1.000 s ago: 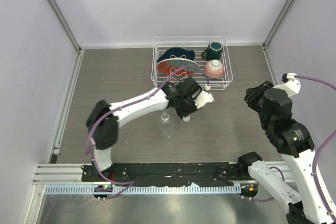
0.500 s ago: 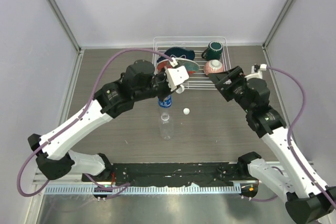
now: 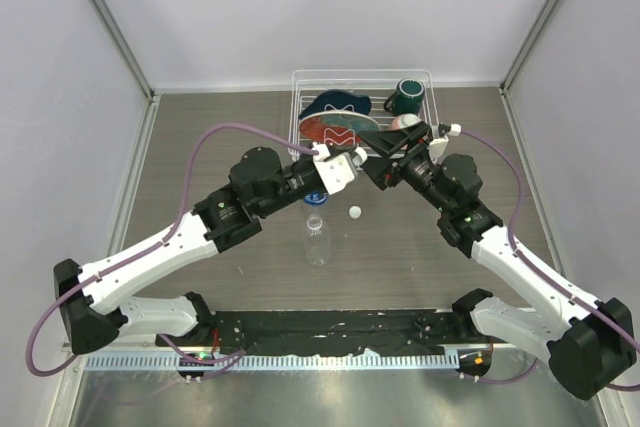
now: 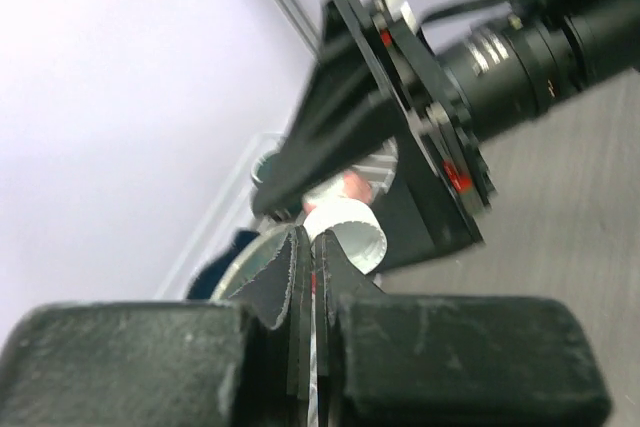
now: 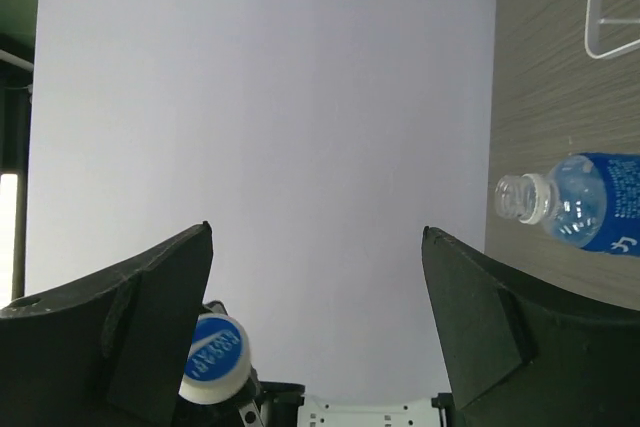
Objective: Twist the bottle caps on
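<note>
A plain clear bottle [image 3: 316, 240] stands uncapped mid-table. Behind it, the blue-labelled bottle [image 3: 314, 201] [image 5: 577, 203] is half hidden under my left arm, its neck bare. One white bottle cap [image 3: 354, 213] lies on the table to their right. My left gripper [image 3: 352, 159] [image 4: 312, 247] is shut on the other cap [image 4: 346, 237] [image 5: 213, 359], white with a blue printed top, held above the table. My right gripper [image 3: 373, 161] [image 5: 315, 230] faces it with jaws wide open and nothing between them; the held cap sits by its left finger [image 5: 130, 327].
A white wire rack [image 3: 432, 119] stands at the back with plates, a dark green mug [image 3: 406, 97] and a pink bowl [image 3: 408, 128]. Both grippers meet just in front of the rack. Grey walls enclose the table on three sides.
My right arm has swung in from the right to meet the left gripper, and its jaws have opened wide. The left gripper, still shut on the cap, has risen well up.
</note>
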### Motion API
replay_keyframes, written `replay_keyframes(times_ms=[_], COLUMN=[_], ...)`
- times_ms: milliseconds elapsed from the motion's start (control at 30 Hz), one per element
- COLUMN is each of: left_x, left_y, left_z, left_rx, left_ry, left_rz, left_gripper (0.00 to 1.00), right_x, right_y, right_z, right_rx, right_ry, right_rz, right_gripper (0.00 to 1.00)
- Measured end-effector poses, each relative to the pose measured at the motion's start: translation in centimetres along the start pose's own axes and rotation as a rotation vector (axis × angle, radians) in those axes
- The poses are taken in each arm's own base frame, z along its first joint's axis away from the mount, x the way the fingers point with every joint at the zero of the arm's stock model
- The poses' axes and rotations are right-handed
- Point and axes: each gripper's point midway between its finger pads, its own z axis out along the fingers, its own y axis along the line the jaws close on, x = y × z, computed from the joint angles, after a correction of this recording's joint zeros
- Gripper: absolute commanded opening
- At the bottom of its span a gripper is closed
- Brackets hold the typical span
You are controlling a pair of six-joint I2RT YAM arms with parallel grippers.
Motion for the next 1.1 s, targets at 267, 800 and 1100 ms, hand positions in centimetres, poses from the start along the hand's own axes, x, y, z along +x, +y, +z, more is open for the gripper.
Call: replay_keyframes(times_ms=[267,800,1100], left_x=[-0.9,1.1,0.5], left_y=[1.7,0.7,0.6], left_z=[1.6,3.2,3.5], left_rx=[-0.101,-0.116,-0.12], left_ry=[-0.079,-0.019,-0.028], left_rz=[0.086,0.071,0.052], left_gripper=[0.0,0.0,0.0], right_x=[0.9,1.3,1.4], right_y=[1.9,4.2,4.0], right_z=[0.1,-1.3,-1.6], right_rx=[-0.076,-0.152,-0.152], right_ry=[0.038,0.053,0.055], right_rz=[0.044,0.012,-0.001], right_gripper=[0.87,0.75,0.6])
